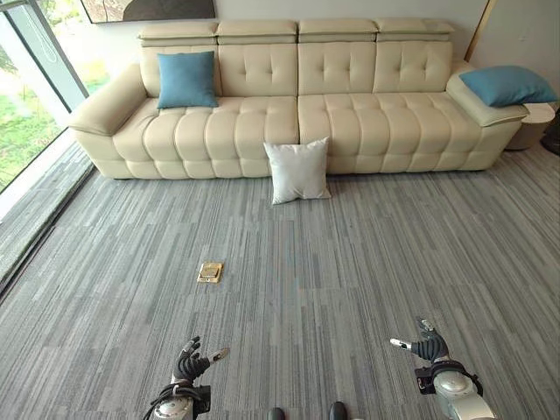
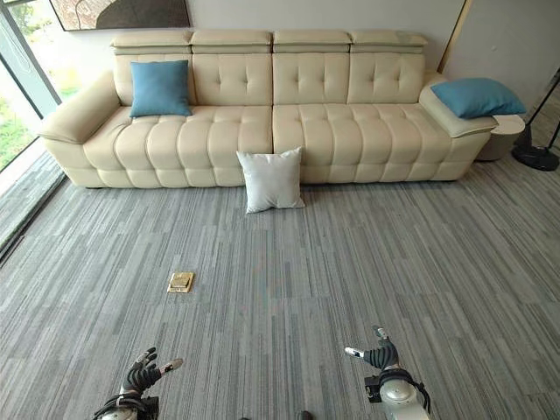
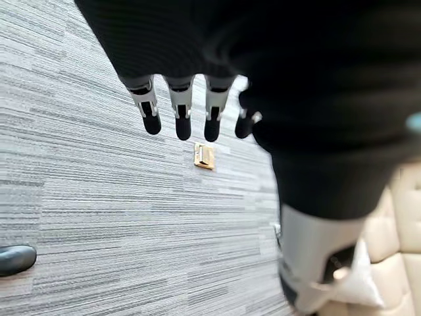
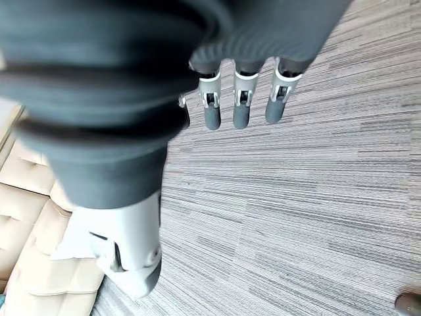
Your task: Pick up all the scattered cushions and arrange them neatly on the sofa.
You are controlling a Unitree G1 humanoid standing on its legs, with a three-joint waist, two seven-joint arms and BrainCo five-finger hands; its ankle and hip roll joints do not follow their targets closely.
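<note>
- Cream sofa against the far wall, its full width in view from the head camera.
- Blue cushion upright on the seat at the robot's left end, leaning on the backrest.
- Second blue cushion lies flat on the armrest at the robot's right end; its far edge runs close to the frame edge in the left eye view.
- White cushion on the carpet, propped upright against the sofa front near the middle seam. In both wrist views only a pale corner of it shows, half hidden behind each thumb.
- Small brass floor plate set in the carpet, well apart from the sofa, nearer the robot's left side.
- Left robot hand low at the bottom of the view, fingers relaxed and spread, holding nothing; its wrist view shows the fingers hanging straight over bare carpet.
- Right robot hand likewise low and empty, fingers loose, thumb sticking out; both hands well apart from every cushion.
- Picture frame on the wall above the sofa, cut off by the top edge.
- Window on the robot's left, cut off at the side.
</note>
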